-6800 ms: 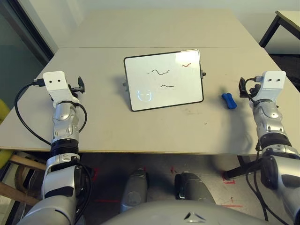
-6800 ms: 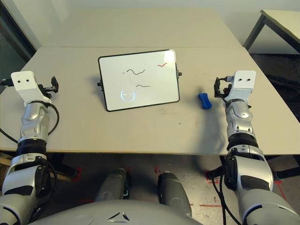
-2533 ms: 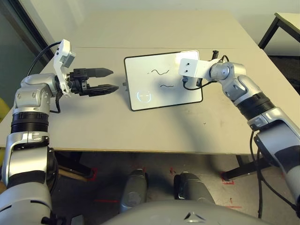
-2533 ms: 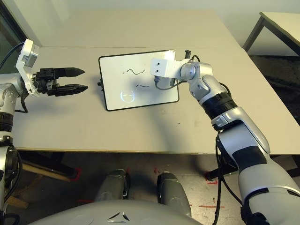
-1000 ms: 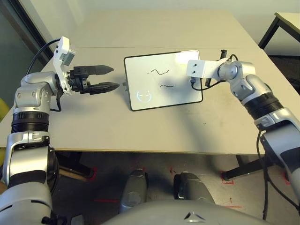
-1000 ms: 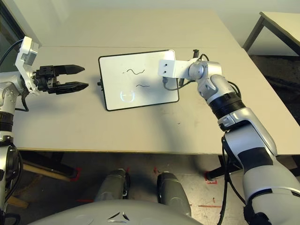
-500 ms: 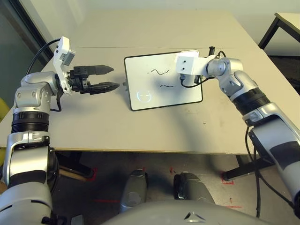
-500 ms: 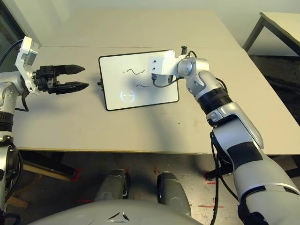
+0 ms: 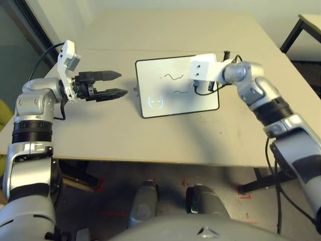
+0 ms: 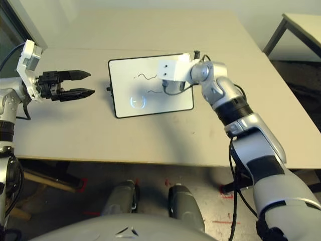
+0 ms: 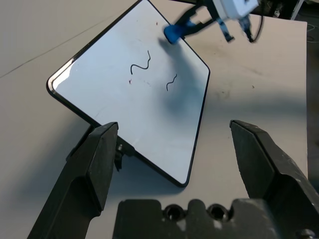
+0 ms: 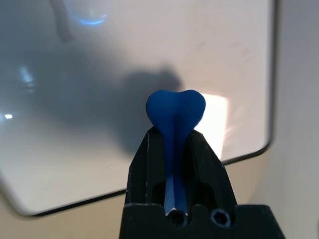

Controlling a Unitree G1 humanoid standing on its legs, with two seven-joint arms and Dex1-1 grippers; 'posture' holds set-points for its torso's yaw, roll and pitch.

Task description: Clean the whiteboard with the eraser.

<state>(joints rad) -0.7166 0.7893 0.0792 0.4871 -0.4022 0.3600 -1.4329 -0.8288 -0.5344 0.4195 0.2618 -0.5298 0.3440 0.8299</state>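
The whiteboard (image 9: pixel 156 80) stands tilted at the table's middle, with two dark squiggles (image 9: pixel 173 77) on it. My right gripper (image 12: pixel 175 137) is shut on the blue eraser (image 12: pixel 175 110), whose end sticks out past the fingertips. The left wrist view shows the eraser (image 11: pixel 173 34) at the board's upper right corner, with faint red specks nearby. I cannot tell whether it touches the surface. From above, the right wrist (image 9: pixel 203 68) hides that corner. My left gripper (image 9: pixel 122 84) hovers open to the left of the board, pointing at it, with nothing between its fingers.
The board rests on a beige table (image 9: pixel 100 130), which has bare room in front of the board and on both sides. A second tabletop (image 9: pixel 165 30) adjoins it behind. A dark-legged table (image 9: pixel 303 22) stands at the far right.
Over the last second my right gripper swept the eraser a little back and forth over the board's upper right part. The left arm stayed still. The view shifted slightly.
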